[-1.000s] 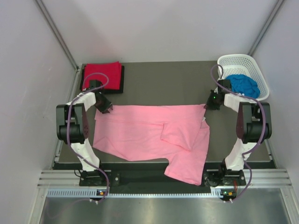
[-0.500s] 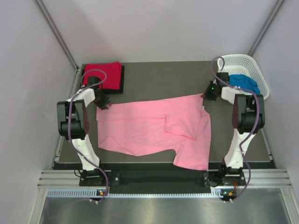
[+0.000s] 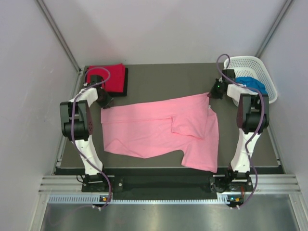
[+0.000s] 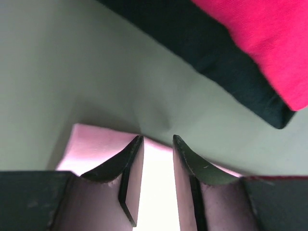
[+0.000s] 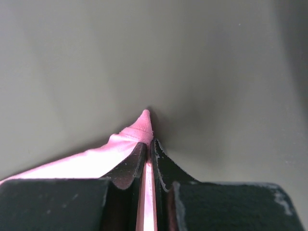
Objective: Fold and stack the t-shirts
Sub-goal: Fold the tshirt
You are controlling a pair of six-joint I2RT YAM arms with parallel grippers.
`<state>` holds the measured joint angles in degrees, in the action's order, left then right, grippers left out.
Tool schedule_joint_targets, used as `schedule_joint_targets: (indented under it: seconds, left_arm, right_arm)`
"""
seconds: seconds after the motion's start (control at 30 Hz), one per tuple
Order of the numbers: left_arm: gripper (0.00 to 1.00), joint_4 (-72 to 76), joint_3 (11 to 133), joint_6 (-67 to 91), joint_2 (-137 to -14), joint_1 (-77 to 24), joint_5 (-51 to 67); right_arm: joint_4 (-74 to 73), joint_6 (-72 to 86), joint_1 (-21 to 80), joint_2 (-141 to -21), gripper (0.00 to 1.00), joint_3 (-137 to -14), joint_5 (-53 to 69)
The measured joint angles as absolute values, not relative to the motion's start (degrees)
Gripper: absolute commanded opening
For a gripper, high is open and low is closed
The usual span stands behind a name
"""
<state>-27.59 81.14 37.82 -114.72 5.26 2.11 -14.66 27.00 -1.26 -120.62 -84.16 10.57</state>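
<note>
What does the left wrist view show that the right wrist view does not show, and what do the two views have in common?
Only the left wrist view: a red shirt lying on a black shirt, at the upper right, and the left gripper with its fingers a little apart, the pink shirt between them. Only the right wrist view: the right gripper pinched on a pointed corner of that shirt. Both: the pink shirt and the bare grey table.
</note>
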Motion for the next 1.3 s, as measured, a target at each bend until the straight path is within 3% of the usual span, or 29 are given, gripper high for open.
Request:
schedule_joint_targets:
  seconds: [0.3,0.43,0.53,0.67,0.83,0.97,1.1,1.3]
  left_arm:
    - [0.38,-34.0,80.3,33.7,-106.4,5.5,-4.3]
    - [0.35,-34.5,76.3,32.8,-100.2,6.9,-4.3]
    - [0.35,-35.0,73.4,32.8,-98.1,8.3,-1.8]
    - [0.38,-33.6,66.0,33.1,-93.4,8.9,4.5]
    - [0.43,-33.8,52.5,39.9,-77.4,8.2,11.7]
    - [0.41,-34.8,46.7,47.7,-68.1,8.0,13.1]
    - [0.27,-36.0,42.8,58.2,-61.5,4.7,10.3]
    - [0.25,-47.8,47.3,70.6,-65.1,-7.4,-1.7]
  right_arm:
    - [-19.4,23.8,-1.3,-121.1,0.25,-87.9,11.7]
    - [-21.3,22.6,-1.3,-121.1,0.4,-88.2,11.7]
    - [-24.0,22.3,-1.3,-120.5,0.44,-88.2,11.4]
    - [-27.4,22.7,-1.3,-117.5,0.45,-88.2,11.5]
    - [-28.2,25.2,-1.1,-108.7,0.46,-84.4,12.2]
    - [-28.0,26.8,-0.9,-101.3,0.47,-78.8,13.7]
    - [-27.5,27.8,0.1,-97.9,0.46,-74.2,14.7]
    - [-27.0,28.2,4.8,-95.2,0.47,-67.5,15.9]
